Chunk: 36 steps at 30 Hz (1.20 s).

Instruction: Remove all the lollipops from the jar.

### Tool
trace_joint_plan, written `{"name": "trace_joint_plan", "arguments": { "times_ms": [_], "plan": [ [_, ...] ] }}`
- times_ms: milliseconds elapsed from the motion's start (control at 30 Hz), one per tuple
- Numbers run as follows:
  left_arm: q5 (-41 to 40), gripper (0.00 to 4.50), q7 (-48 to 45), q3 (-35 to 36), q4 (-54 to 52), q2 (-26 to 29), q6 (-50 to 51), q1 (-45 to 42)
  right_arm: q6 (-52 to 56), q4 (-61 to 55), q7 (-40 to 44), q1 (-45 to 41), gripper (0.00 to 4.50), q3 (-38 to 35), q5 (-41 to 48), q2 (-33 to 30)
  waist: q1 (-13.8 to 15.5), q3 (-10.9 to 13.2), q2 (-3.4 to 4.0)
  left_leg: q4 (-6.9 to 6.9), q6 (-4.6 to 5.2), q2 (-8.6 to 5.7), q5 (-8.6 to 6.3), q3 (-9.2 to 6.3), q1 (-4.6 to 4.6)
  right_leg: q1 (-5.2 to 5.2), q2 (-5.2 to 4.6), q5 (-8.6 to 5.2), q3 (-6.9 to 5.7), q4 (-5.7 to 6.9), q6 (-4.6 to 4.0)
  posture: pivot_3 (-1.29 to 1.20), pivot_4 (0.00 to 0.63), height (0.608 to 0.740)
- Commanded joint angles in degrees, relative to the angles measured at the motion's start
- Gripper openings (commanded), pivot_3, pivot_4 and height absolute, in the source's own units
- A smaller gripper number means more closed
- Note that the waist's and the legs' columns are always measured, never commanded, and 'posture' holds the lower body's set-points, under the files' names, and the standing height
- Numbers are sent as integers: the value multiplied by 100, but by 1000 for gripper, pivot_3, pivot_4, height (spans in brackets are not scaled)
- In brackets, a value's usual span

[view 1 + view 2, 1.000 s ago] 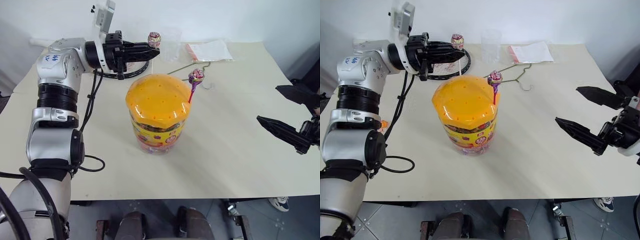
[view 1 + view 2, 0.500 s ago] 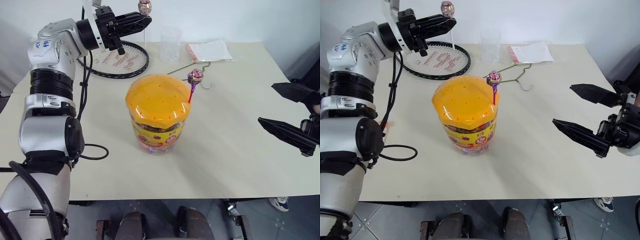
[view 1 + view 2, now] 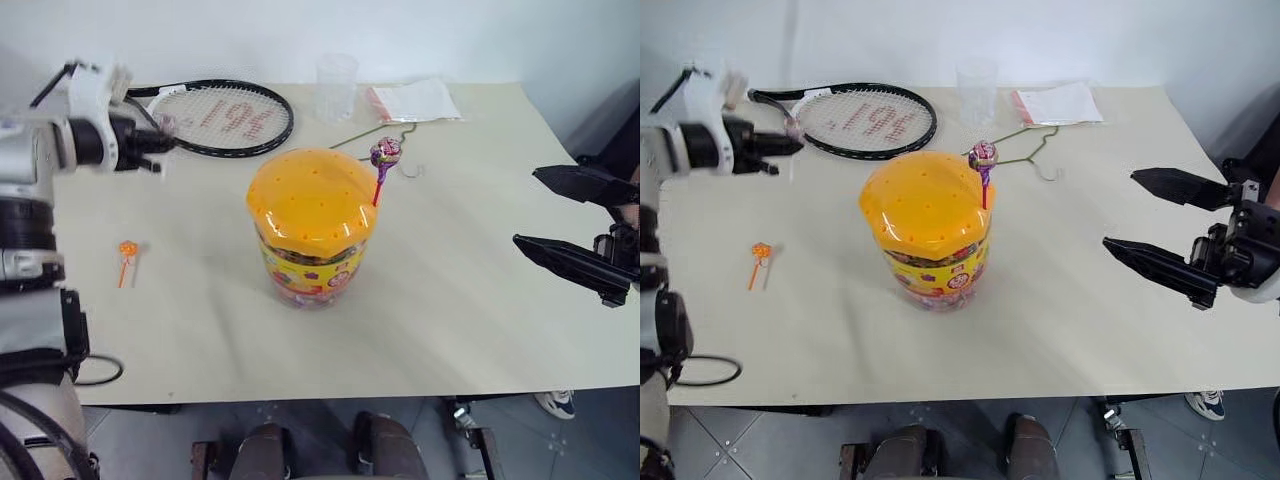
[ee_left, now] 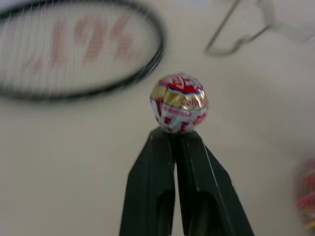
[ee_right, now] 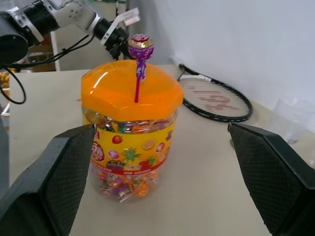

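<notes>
A: The left gripper [image 4: 175, 135] has its 2 fingers pressed together on the stick of the pinkish lollipop [image 4: 178, 103], whose round wrapped head sits just past the fingertips. It hangs over the far left part of the table [image 3: 480, 300], beside the racket [image 3: 215, 115].

B: And the right gripper [image 3: 1160, 230]?

A: Jaws spread wide, holding nothing, out over the table's right edge and facing the jar [image 3: 310, 225].

B: So what does the next move turn on?

A: I'd judge 2 things. The held lollipop needs setting down; the orange lollipop [image 3: 126, 249] already lies flat on the table, nearer the robot than the left gripper, well clear of the jar. Then 1 remains: the purple lollipop [image 3: 385, 152], standing in a hole on the far right side of the orange lid [image 3: 300, 195].

B: Which way does it lie?

A: Its red stick rises nearly upright, leaning slightly, so the long axis is vertical and the pull should go up along it. It stands on the side of the jar towards the right gripper, which looks straight at it in the right wrist view. The left gripper is well apart, with the jar between.

B: How does it look?

A: A small round head in a purple patterned wrapper, above the lid. The jar is a clear tub with a yellow-red label, sweets visible inside.
</notes>
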Motion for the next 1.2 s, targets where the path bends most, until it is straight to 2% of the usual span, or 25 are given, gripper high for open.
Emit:
{"name": "trace_joint_plan", "arguments": {
  "times_ms": [33,267,433,633,833,867,933,1100,1133,1200],
  "plan": [
    [-233,31,130,160,-1132,236,872,457,-10,88,181,-71,4500,14,-23,-142,41,0,-1,2,0,0,0,0,0,0,0,0,1,1,0,0,150,740],
    [-273,31,714,19,-2167,347,1933,1488,-29,249,351,-289,4500,258,-167,-151,35,5,-10,2,-1,0,0,-1,4,1,-1,0,4,5,-1,0,150,740],
    [-466,31,1021,-197,-2563,316,2757,1610,-29,331,411,-375,4500,338,-281,-122,44,8,-15,1,-2,0,-1,1,6,1,0,-1,5,6,-2,0,150,740],
    [-872,31,1229,-293,-2604,482,2834,1881,-24,375,429,-396,4500,366,-357,-101,41,8,-15,1,-2,1,-1,0,6,1,-1,-1,6,6,-2,0,150,740],
    [-1215,31,1362,-732,-2552,887,2834,1964,-31,388,407,-426,4500,392,-401,-76,38,8,-15,0,-4,1,-2,1,6,0,-1,-1,7,5,-3,0,150,740],
    [-1243,545,1394,-788,-2509,952,2834,1947,-27,369,400,-413,4500,379,-398,-71,38,8,-15,0,-4,1,-2,1,6,0,-1,-1,7,5,-3,0,150,740],
    [-1324,968,1443,-828,-2455,1021,2834,1910,-29,351,398,-388,4500,356,-403,-67,43,8,-15,0,-4,1,-2,1,6,0,-1,-1,8,6,-3,0,150,740],
    [-1479,2393,1548,-784,-2483,1056,2834,1653,-40,355,386,-377,4500,304,-420,-82,55,9,-16,1,-4,0,-2,1,5,1,-2,-1,7,5,-3,0,150,740],
    [-1549,2804,1530,-784,-2509,1074,2834,1580,-51,358,388,-375,4500,301,-434,-85,54,9,-16,1,-4,0,-2,1,5,0,-2,-1,6,5,-3,0,150,740],
    [-1700,3274,1512,-726,-2522,1071,2834,1425,-56,358,384,-370,4500,284,-444,-87,48,9,-16,1,-4,0,-2,1,6,1,-2,-1,7,5,-3,0,150,740]
  ]
}}
